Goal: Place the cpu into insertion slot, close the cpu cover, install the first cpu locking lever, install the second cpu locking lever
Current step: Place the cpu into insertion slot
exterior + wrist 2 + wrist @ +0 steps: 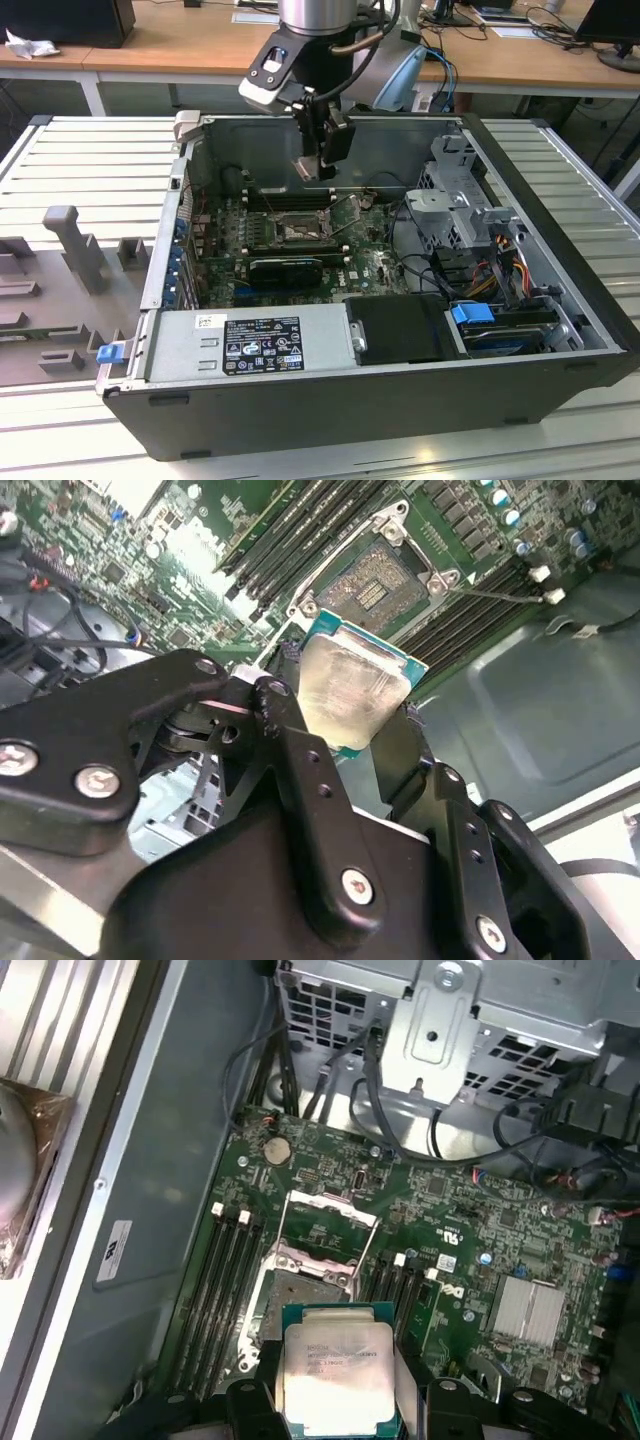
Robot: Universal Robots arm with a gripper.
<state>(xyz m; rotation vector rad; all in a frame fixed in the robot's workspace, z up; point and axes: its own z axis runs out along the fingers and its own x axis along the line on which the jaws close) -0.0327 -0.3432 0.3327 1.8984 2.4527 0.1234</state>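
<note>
My gripper [318, 160] hangs inside the open computer case, shut on the cpu [305, 168], a small flat square chip with a dull silver top. In both wrist views the cpu [350, 690] [335, 1365] sits clamped by its edges between the black fingers [290, 730]. It hovers above the motherboard, apart from the insertion slot [378, 580] [300, 1295] [297, 229]. The slot's contact field lies bare. The cpu cover [330, 1225] [420, 540], a silvery frame plate, stands swung back at one side of the slot.
Long black memory slots [228, 1270] flank the socket on both sides. A black card [287, 268] lies in front of it. The power supply [250, 345], the drive cage [455, 215] with loose cables [505, 265], and the case walls [185, 200] hem in the board.
</note>
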